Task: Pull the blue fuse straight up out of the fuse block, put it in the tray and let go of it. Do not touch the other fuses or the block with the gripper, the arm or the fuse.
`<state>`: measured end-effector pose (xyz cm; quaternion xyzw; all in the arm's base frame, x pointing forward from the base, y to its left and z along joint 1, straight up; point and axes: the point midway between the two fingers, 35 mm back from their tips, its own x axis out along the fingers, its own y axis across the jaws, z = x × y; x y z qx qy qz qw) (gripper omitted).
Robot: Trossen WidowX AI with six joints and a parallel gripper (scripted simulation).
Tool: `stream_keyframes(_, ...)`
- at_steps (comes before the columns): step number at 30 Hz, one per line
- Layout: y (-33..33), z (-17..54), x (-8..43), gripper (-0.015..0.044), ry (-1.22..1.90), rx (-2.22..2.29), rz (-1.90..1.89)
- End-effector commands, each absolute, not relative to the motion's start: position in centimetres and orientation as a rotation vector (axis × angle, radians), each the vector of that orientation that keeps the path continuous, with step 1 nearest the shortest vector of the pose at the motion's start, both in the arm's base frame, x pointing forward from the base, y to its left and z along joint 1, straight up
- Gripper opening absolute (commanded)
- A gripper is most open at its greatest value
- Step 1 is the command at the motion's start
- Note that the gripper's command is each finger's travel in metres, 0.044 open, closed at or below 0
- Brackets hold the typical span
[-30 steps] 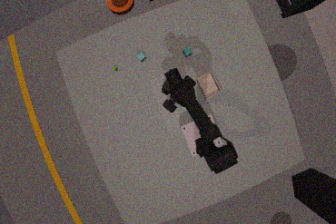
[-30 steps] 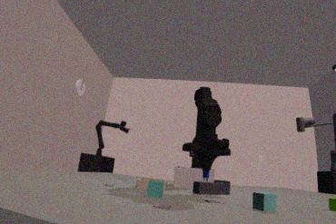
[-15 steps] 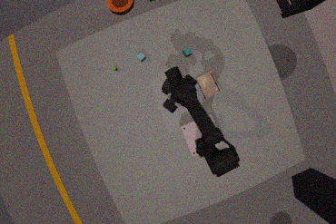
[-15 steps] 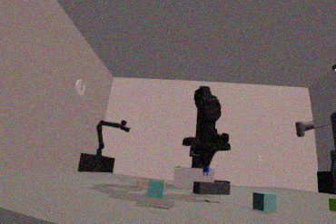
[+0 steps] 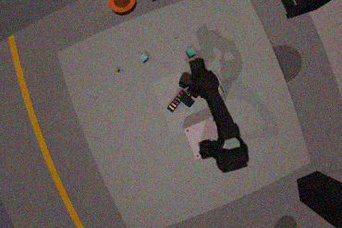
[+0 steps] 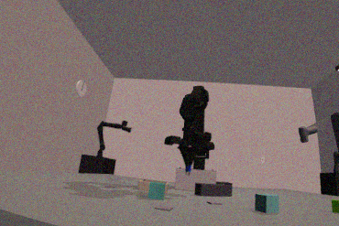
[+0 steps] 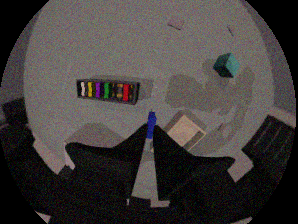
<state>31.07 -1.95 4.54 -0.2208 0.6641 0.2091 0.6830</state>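
Note:
The blue fuse (image 7: 152,119) (image 6: 188,169) is upright between the fingertips, clear of the block. My gripper (image 7: 150,127) (image 6: 188,166) (image 5: 186,90) is shut on it, in the air between block and tray. The fuse block (image 7: 107,81) (image 6: 213,189) (image 5: 169,109) lies left of the fingers in the wrist view, holding white, yellow, purple, green and red fuses; the slots between green and red are too dark to tell. The beige tray (image 7: 184,131) (image 6: 143,185) is just right of the fingertips in the wrist view, looks empty, and is mostly hidden by the arm in the top view.
A teal cube (image 5: 190,52) (image 6: 157,190) (image 7: 226,65) stands beyond the tray. A light blue cube (image 5: 143,57) (image 6: 267,203) and a small green cube (image 5: 116,69) (image 6: 335,206) are farther off. Thin flat pieces lie near the cubes. A pale plate (image 5: 196,138) is by the arm's base.

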Motion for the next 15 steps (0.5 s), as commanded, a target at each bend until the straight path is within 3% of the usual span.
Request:
stream_keyframes(1,-3.9,4.5,31.2,0.0,1.491,-0.499,0.473)
stream_keyframes(15,-11.8,4.6,30.5,0.0,1.495,-0.505,0.468)
